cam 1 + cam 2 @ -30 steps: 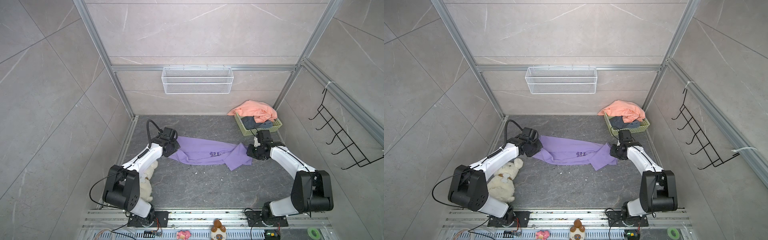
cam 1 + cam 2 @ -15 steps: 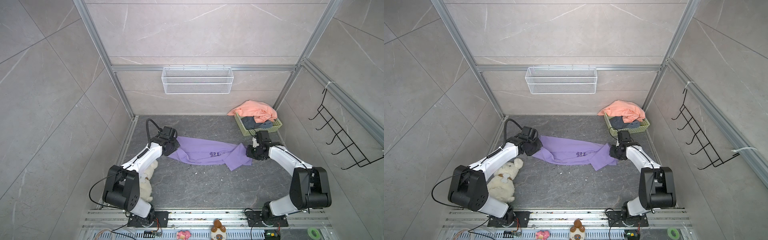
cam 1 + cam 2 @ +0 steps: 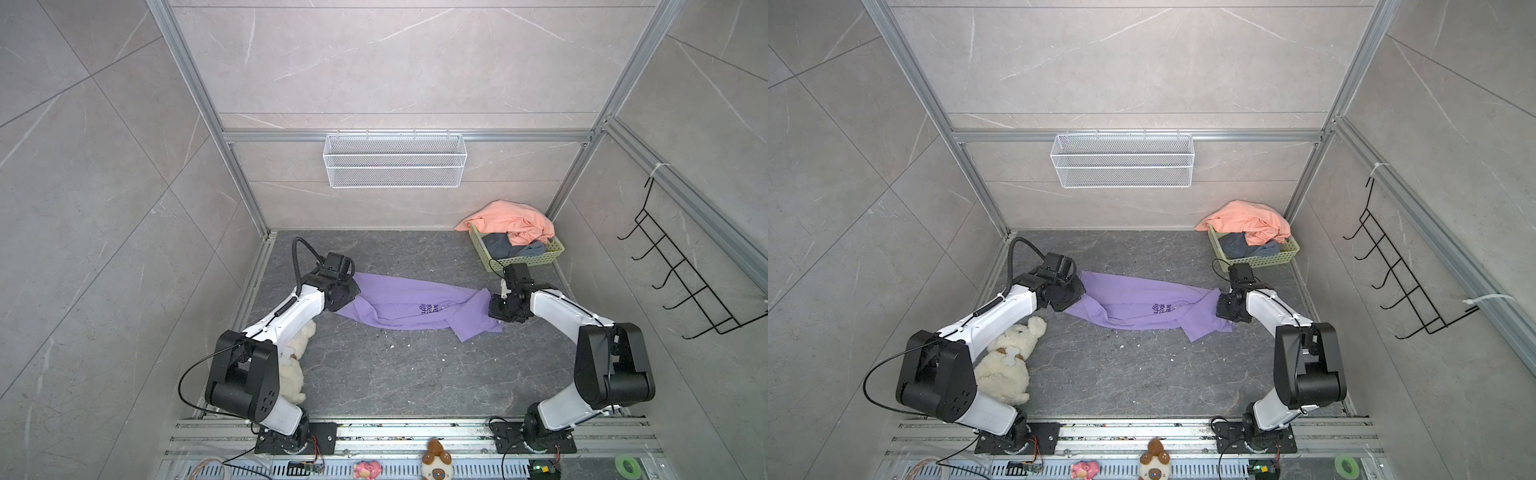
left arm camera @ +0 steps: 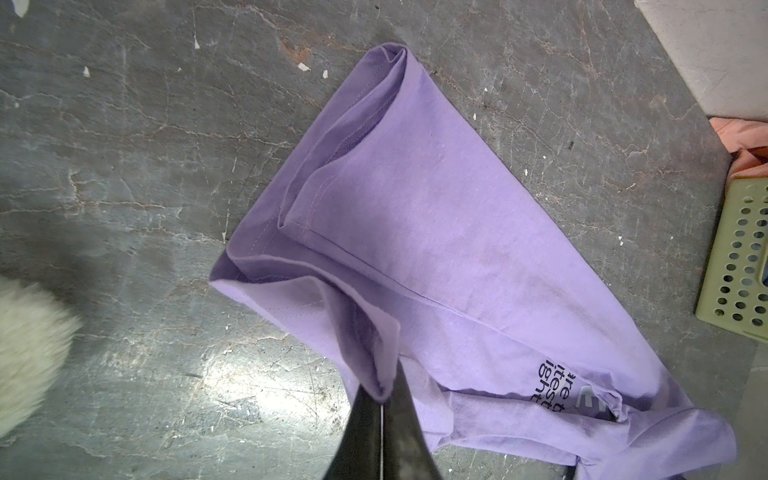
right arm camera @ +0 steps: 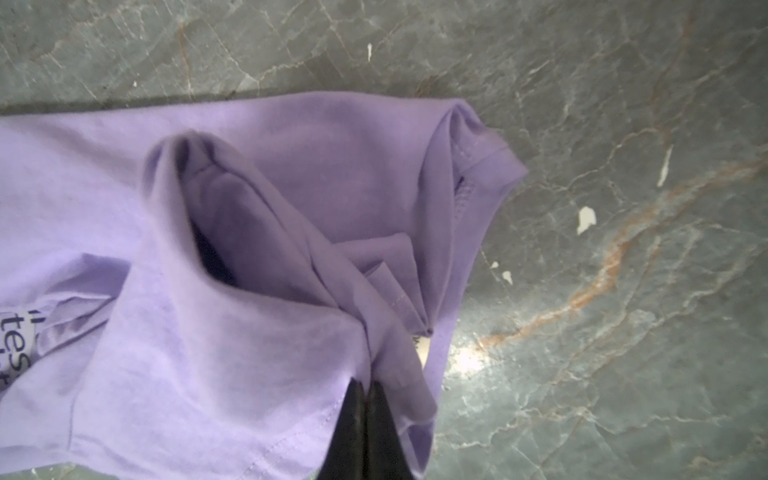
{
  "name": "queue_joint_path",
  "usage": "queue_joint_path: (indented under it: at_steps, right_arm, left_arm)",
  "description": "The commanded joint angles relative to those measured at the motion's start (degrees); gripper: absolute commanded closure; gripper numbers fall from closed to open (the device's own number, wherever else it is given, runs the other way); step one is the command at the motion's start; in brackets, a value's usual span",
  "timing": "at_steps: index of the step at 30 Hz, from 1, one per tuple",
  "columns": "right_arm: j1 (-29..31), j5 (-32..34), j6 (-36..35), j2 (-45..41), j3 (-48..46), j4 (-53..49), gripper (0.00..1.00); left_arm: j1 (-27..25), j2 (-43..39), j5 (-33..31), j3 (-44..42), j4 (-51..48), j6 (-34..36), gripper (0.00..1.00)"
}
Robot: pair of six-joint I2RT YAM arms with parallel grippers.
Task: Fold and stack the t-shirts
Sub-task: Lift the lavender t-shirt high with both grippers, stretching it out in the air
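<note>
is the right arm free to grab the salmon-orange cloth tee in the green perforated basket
Probably not yet: the right gripper is shut on the lilac-purple t-shirt, though the green basket sits just beyond it, unobstructed.

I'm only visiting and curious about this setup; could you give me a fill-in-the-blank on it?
Both arms' jaws are shut on the spread t-shirt, coloured ____.
The salmon-orange t-shirt drapes over a green ____.
The cream plush dog lies beside the ____ arm.
Missing: purple; basket; left.
</note>
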Motion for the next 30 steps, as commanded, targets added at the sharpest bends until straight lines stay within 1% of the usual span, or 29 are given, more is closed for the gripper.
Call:
queue_joint_path:
  at_steps: [1, 5, 7, 11, 15, 17, 21, 23, 25, 30]
  right_arm:
    - [0.3, 1.6, 2.5, -3.8, 1.5, -3.8, 1.00]
    - [0.3, 1.0, 4.0, -11.7, 4.4, -7.3, 1.00]
    - [0.3, -0.3, 3.0, -12.5, 7.1, -10.5, 1.00]
    - [0.3, -0.6, 2.5, -12.3, 11.2, -17.0, 1.00]
    - [0.3, -2.4, 4.5, -15.4, 13.1, -16.9, 1.00]
    - [0.2, -3.1, 5.8, -16.9, 15.8, -16.4, 1.00]
    - [0.3, -2.7, 7.2, -18.1, 26.8, -15.9, 1.00]
    - [0.2, -2.6, 7.3, -17.9, 33.9, -15.4, 1.00]
    - [0.2, -2.3, 7.0, -17.4, 41.2, -14.6, 1.00]
    - [0.2, -1.3, 3.8, -14.8, 62.0, -14.2, 1.00]
  left_arm:
    - [0.2, -0.7, 0.1, 1.0, 0.6, -0.2, 1.00]
    - [0.3, -2.5, -0.9, 0.9, 0.0, -0.2, 1.00]
    - [0.5, -3.3, -1.1, 1.0, -0.3, 0.1, 1.00]
    - [0.8, -4.8, -1.8, 1.2, -1.2, 0.7, 1.00]
    - [1.5, -7.2, -2.3, 0.9, -1.6, 0.7, 1.00]
    - [2.2, -8.9, -2.2, 1.1, -1.9, 1.0, 1.00]
    - [4.3, -13.5, -0.6, 3.1, -2.2, 3.4, 1.00]
    - [4.9, -15.6, 0.7, 5.2, -2.4, 7.0, 1.00]
    - [4.9, -17.6, 1.0, 8.7, -4.1, 11.0, 1.00]
    - [4.9, -21.8, 3.2, 20.9, -8.7, 21.2, 1.00]
